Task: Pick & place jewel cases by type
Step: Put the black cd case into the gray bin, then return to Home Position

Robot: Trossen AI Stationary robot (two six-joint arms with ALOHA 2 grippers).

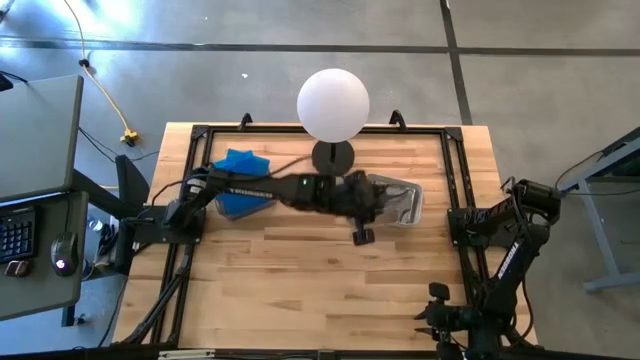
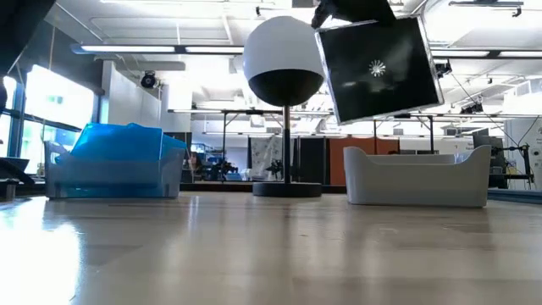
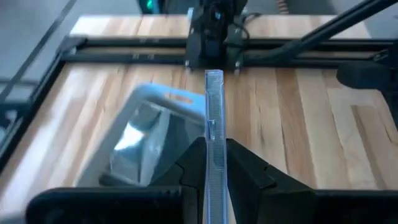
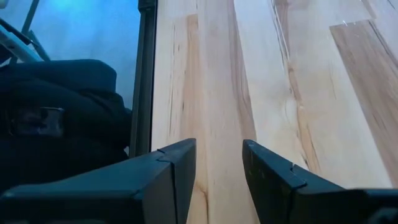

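A dark jewel case (image 2: 378, 66) with a small white swirl on its face hangs tilted in the air, with my left gripper (image 3: 214, 148) shut on it. It is above the far-right grey tub (image 2: 417, 176), also seen as the grey tub (image 1: 402, 200) from above. The left wrist view shows the jewel case (image 3: 214, 106) edge-on. Bright blue jewel cases (image 1: 240, 178) stand in the far-left tub (image 2: 114, 174). At the table's right side, my right gripper (image 4: 219, 163) stands partly open over bare wood. My left gripper pinches the dark jewel case by its two flat faces (image 3: 215, 171) between its two fingers (image 3: 249, 167), at the case's upper edge (image 2: 356, 24). The case is lifted clear and hangs tilted below the fingers, over the grey tub.
A white ball lamp on a black round foot (image 1: 333, 105) stands at the far middle, between the two tubs. A black frame rail (image 1: 455, 180) borders the table. The near half of the wooden table (image 1: 320, 290) is bare.
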